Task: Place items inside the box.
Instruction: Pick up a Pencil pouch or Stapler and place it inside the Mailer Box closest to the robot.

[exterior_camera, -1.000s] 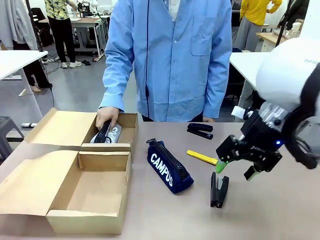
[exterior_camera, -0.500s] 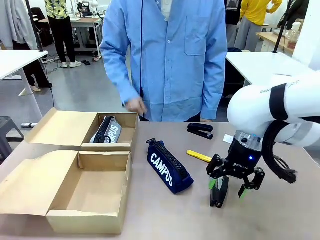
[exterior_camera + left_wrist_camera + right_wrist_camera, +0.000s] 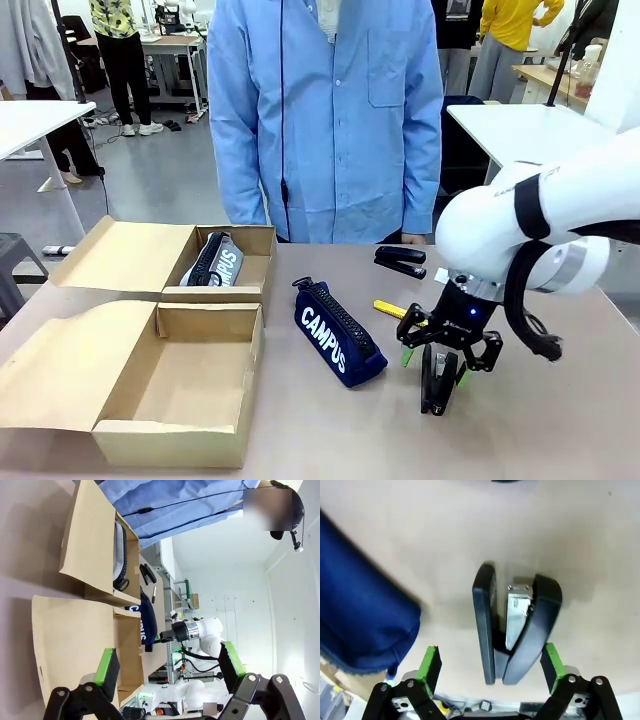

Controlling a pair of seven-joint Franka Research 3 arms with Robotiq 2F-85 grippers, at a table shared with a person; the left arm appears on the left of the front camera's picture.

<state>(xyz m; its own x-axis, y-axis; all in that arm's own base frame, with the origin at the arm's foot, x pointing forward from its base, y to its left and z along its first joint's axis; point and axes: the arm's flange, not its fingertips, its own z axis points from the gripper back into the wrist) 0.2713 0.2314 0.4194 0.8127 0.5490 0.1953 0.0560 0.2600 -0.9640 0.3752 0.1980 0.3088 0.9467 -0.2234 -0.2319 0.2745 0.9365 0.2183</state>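
Observation:
A cardboard box (image 3: 205, 307) stands open at the left, with a grey pencil case (image 3: 215, 262) lying in its far compartment. On the table lie a navy "CAMPUS" pencil case (image 3: 338, 332), a yellow utility knife (image 3: 391, 309) and a black stapler (image 3: 400, 261) farther back. My right gripper (image 3: 437, 358) is open, low over a second black stapler (image 3: 437, 380). In the right wrist view that stapler (image 3: 515, 625) lies between the green pads (image 3: 429, 662), beside the navy case (image 3: 360, 610). My left gripper (image 3: 167, 667) is open and holds nothing, off to the side of the box (image 3: 80, 545).
A person in a blue coat (image 3: 330, 110) stands at the far edge of the table, arms down. The box's near compartment (image 3: 190, 385) holds nothing. Its flaps (image 3: 60, 365) spread out to the left. Bare tabletop lies to the right of my right arm.
The person's hand has left the grey case in the box and drawn back. My right gripper has come down and to the left, over the near stapler, still open.

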